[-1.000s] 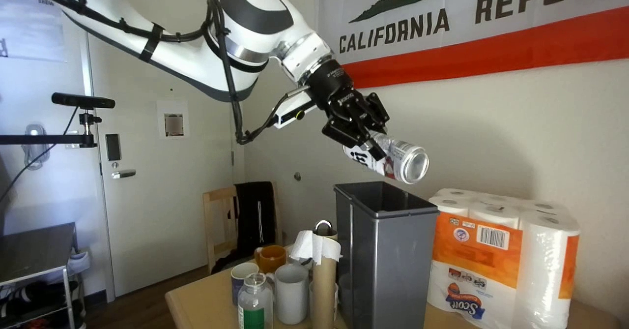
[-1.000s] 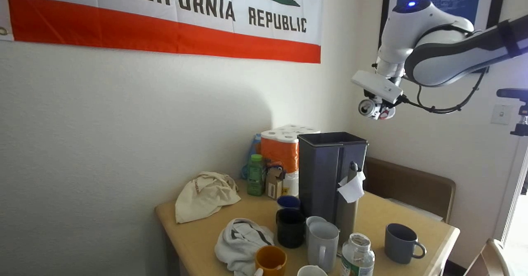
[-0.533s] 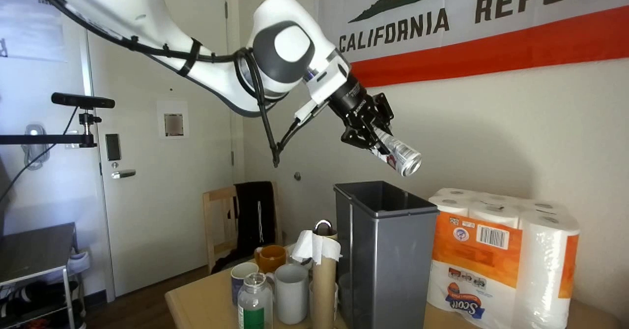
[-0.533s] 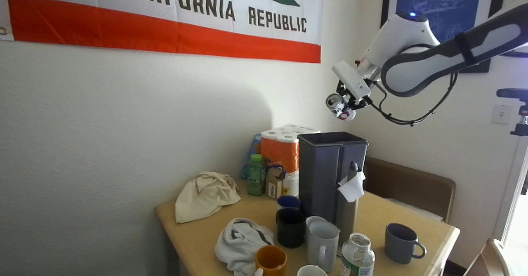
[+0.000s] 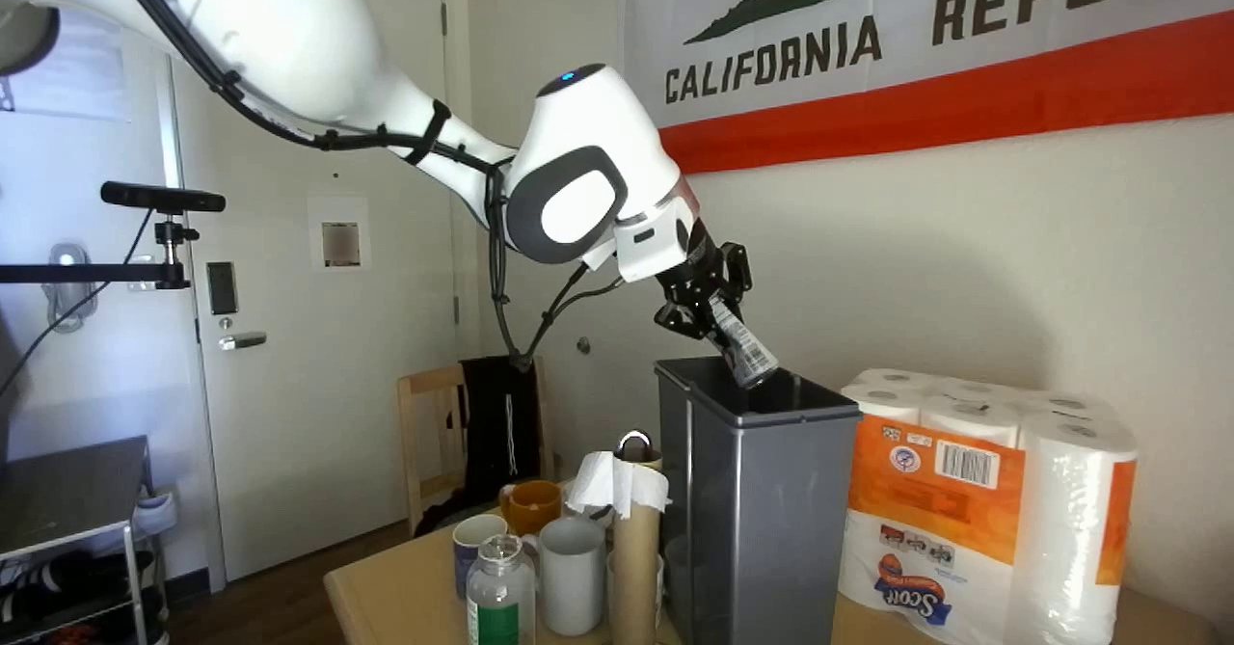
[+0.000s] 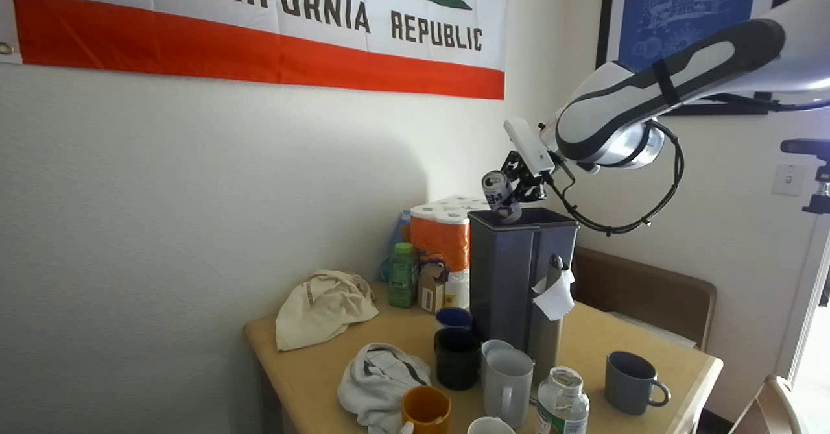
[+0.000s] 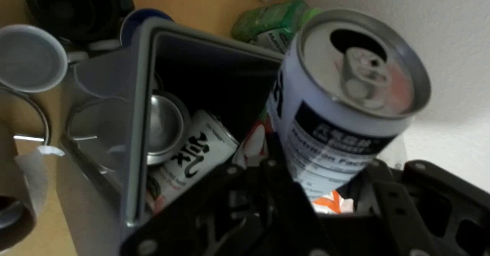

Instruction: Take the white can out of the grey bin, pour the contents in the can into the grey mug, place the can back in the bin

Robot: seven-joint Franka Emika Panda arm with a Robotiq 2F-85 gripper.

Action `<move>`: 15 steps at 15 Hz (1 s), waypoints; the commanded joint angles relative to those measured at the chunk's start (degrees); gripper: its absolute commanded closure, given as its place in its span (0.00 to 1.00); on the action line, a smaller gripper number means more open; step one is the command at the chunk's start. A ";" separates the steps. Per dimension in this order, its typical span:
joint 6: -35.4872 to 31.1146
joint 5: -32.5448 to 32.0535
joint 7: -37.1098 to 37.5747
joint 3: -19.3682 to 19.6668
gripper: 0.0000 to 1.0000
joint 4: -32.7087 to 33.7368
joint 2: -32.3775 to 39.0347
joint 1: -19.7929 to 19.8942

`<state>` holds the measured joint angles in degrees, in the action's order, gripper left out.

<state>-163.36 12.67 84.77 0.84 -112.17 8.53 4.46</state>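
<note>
My gripper (image 5: 715, 309) is shut on the white can (image 5: 748, 348), with a finger on each side of its body. The can is tilted; its opened silver top (image 7: 361, 66) faces up, and its lower end is at the mouth of the grey bin (image 5: 795, 520). I cannot tell whether that end is below the rim. In the wrist view, another white can (image 7: 199, 149) and a silver can end (image 7: 162, 124) lie inside the bin. A dark grey mug (image 6: 626, 382) stands at the table's right in an exterior view. A tall light grey mug (image 6: 508, 385) stands before the bin.
A paper-towel pack (image 5: 935, 500) stands beside the bin. A cardboard tube (image 5: 636, 568), a clear jar (image 6: 563, 401), a black mug (image 6: 457, 359), an orange mug (image 6: 426, 411) and a cloth (image 6: 382, 382) crowd the table. A green bottle (image 6: 403, 278) stands farther back.
The arm has carried the can across and down to the bin's mouth. The can has turned from nearly level to steeper, its opened end up. The gripper stays shut on it.
</note>
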 commanded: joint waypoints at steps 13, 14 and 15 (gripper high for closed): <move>9.47 -3.17 -3.05 3.91 0.00 3.05 -2.58 -0.67; 10.30 -6.38 -2.33 4.17 0.00 3.21 -3.11 -0.91; 11.39 -8.64 -2.56 4.05 0.00 3.51 -3.72 -0.95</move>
<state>-156.17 9.48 81.47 4.16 -109.44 7.22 4.36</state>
